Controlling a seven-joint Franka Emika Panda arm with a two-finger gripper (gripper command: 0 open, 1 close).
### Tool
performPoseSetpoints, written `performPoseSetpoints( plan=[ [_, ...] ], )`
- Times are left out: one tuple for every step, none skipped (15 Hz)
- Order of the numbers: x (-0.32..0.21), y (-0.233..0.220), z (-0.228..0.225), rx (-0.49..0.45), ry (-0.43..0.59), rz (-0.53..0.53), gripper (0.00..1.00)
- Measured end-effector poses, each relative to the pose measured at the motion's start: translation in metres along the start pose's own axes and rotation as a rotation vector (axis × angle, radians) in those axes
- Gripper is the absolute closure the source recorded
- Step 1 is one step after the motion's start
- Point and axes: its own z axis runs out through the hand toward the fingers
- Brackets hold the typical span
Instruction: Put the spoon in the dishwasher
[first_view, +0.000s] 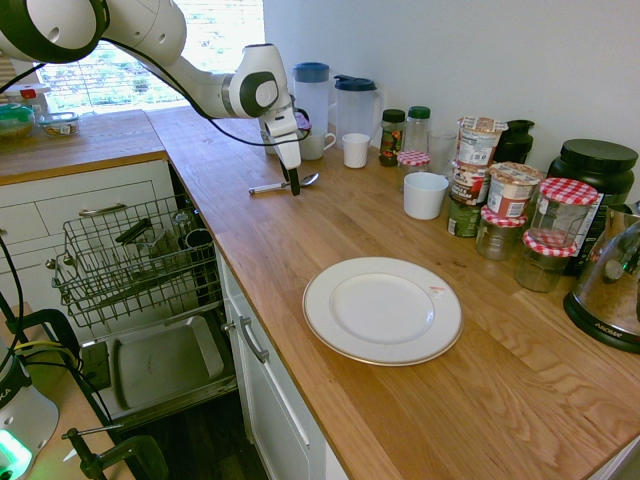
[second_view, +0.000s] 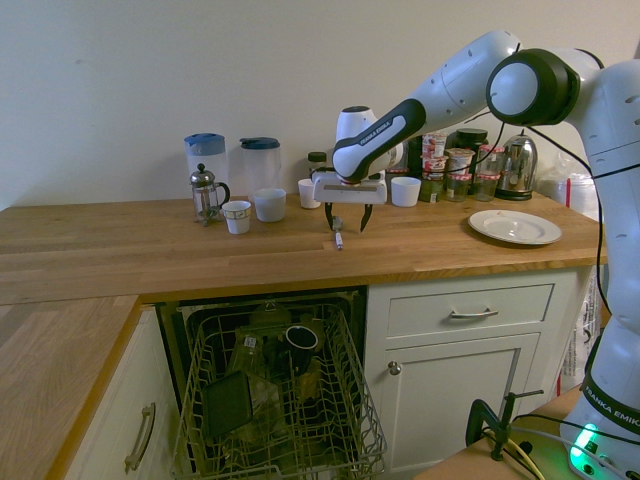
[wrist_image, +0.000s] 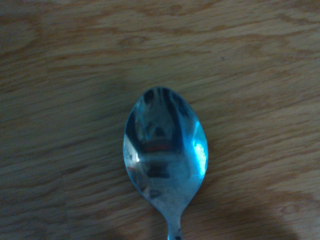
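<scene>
The silver spoon (first_view: 284, 184) lies flat on the wooden counter, also seen as a short shiny strip (second_view: 338, 233); its oval bowl (wrist_image: 165, 150) fills the wrist view. My gripper (second_view: 347, 222) hangs straight down over the spoon's handle, open, with one finger on each side and the tips close to the counter. In the first exterior view the gripper (first_view: 295, 185) stands at the spoon's middle. Below the counter edge the dishwasher stands open, its dark wire rack (second_view: 275, 400) pulled out with a few dishes in it; the rack (first_view: 130, 262) sits over the lowered door panel (first_view: 165, 362).
A white plate (first_view: 382, 309) lies toward the counter's front. Jugs (first_view: 312, 95), white cups (first_view: 425, 195), jars (first_view: 512, 190) and a kettle (first_view: 612, 285) line the back wall. A French press (second_view: 205, 194) and cups (second_view: 237, 216) stand to the gripper's side.
</scene>
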Motion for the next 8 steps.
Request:
performPoseSetpoints(
  plan=[
    [-0.0018,-0.0002,0.0015,-0.003,0.0,-0.001,0.0],
    [-0.0027,-0.001,0.0027,-0.004,0.0,-0.001,0.0],
    [-0.0024,-0.002,0.0035,-0.006,0.001,0.0,1.0],
    [-0.002,-0.0032,0.0044,-0.006,0.002,0.002,1.0],
    [-0.0019,-0.0039,0.0047,-0.007,0.002,0.003,1.0],
    [-0.0019,-0.0043,0.0048,-0.01,0.002,0.004,1.0],
    [-0.0024,-0.0044,0.0048,-0.014,0.002,0.004,1.0],
    [-0.0028,-0.0048,0.0046,-0.016,0.003,0.004,1.0]
  ],
)
